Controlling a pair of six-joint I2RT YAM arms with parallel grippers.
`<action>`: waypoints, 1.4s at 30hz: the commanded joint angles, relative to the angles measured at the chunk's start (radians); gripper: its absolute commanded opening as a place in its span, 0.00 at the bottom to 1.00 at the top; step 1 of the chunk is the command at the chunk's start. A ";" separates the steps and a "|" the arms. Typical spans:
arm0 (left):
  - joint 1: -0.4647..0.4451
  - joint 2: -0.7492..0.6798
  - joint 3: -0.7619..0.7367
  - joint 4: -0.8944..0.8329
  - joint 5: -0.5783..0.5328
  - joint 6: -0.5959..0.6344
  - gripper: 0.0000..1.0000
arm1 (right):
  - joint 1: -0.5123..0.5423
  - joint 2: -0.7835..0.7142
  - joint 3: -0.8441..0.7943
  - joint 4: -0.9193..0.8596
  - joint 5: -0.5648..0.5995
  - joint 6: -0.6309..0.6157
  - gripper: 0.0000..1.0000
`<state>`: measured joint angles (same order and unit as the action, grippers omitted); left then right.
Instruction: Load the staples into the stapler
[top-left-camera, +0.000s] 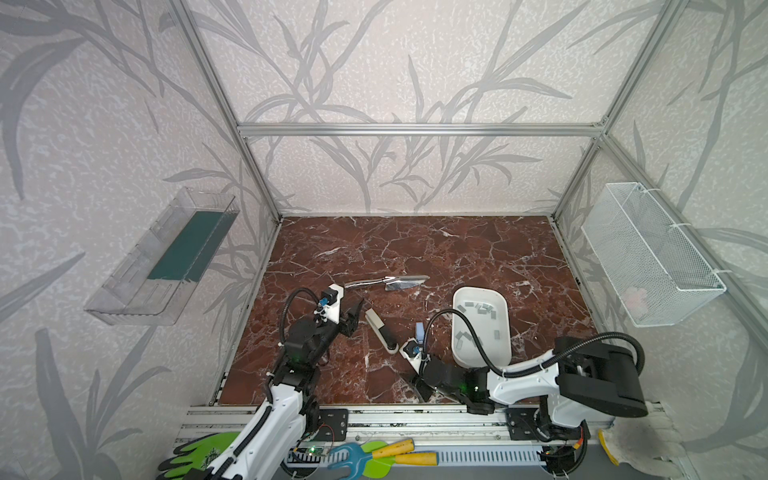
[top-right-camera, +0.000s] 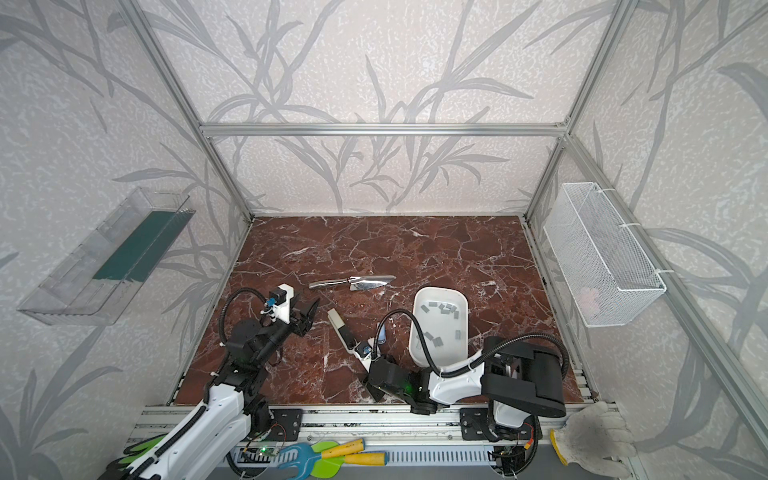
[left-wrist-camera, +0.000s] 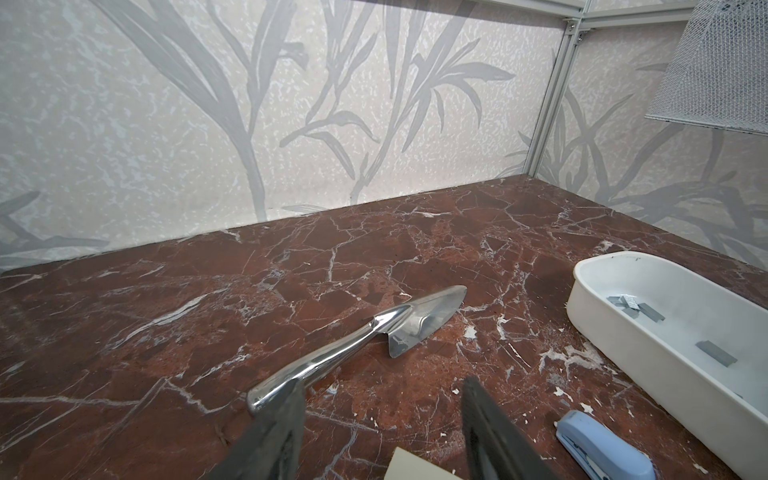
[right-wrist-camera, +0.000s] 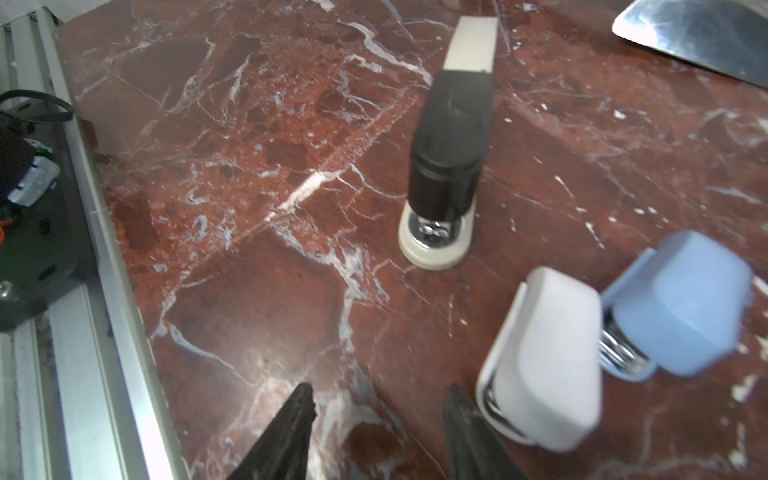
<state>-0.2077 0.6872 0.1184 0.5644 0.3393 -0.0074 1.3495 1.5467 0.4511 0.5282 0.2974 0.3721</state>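
Step in hand, as I judge it: the very start. No strip is picked up, and no stapler looks opened for loading.

Left gripper (left-wrist-camera: 382, 395): hovers over the table's front-left part, jaws roughly half apart, nothing between them. The beige tail of the beige-and-black stapler (top-left-camera: 380, 330), which lies flat near the middle of the front edge, sits well below its fingertips and a little to their right.

Right gripper (right-wrist-camera: 379, 392): low by the front edge, jaws partly spread and empty. One finger is just beside the white stapler (right-wrist-camera: 544, 357); touching or not, I cannot tell. The blue stapler (right-wrist-camera: 681, 307) lies close against the white one.

Staples (top-left-camera: 478, 308): all loose in the white tray (left-wrist-camera: 615, 340) toward the front-right corner, well apart from both grippers.

Next move, my reading: settle on one stapler, probably the white, steady its base and swing its top up before a strip is fetched. The strips lie thin and flat on the tray floor, so they will want a careful pinch.

In the way: the metal trowel (top-left-camera: 386, 282) lies mid-table, just past the left gripper; no part of this job. Three staplers crowd one patch, so a grab at one may shove its neighbour. In both top views the right arm's black cable (top-left-camera: 478, 345) crosses over the tray.

Off the table: clear bin (top-left-camera: 166, 257) on the left wall, wire basket (top-left-camera: 648, 253) on the right.
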 joint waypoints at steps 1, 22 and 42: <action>-0.004 0.018 0.045 0.045 0.032 0.029 0.61 | 0.008 -0.115 -0.045 -0.016 0.093 0.022 0.53; -0.012 0.260 0.289 0.133 0.160 0.257 0.59 | -0.094 -0.354 -0.244 -0.071 0.305 0.119 0.69; -0.012 0.236 0.114 0.146 0.054 0.016 0.54 | -0.027 0.146 0.191 0.158 0.132 -0.084 0.72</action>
<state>-0.2195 0.9646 0.2092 0.7120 0.5079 0.0566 1.3331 1.6199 0.6094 0.6022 0.3908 0.2832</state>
